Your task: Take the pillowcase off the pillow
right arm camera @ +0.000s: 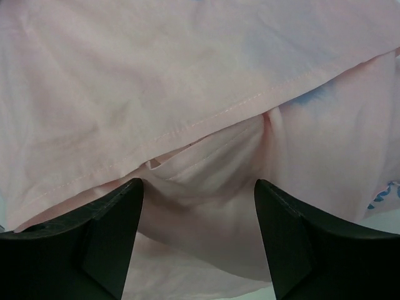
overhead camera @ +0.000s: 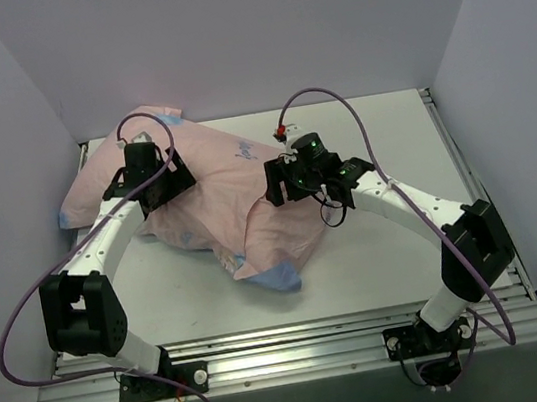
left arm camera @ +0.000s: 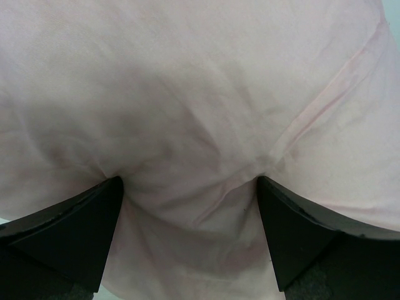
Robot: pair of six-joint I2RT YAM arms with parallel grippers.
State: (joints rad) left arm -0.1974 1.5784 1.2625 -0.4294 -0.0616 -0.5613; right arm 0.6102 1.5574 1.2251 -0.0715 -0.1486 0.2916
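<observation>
Pale walls enclose a white table (overhead camera: 379, 265). Pillowcase (overhead camera: 225, 182) lies left of centre on it, bulky, pink side outward, blue showing at its edges. Left gripper (left arm camera: 189, 187) and right gripper (right arm camera: 198, 187) both press into the fabric, jaws spread wide, nothing clamped.

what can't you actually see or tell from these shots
Pillow: every view, covered by the pillowcase.
Print: top view, only faint blue marks show through the pink side.
Fingertips of left end effector and right end effector: top view, hidden under the wrists.
</observation>
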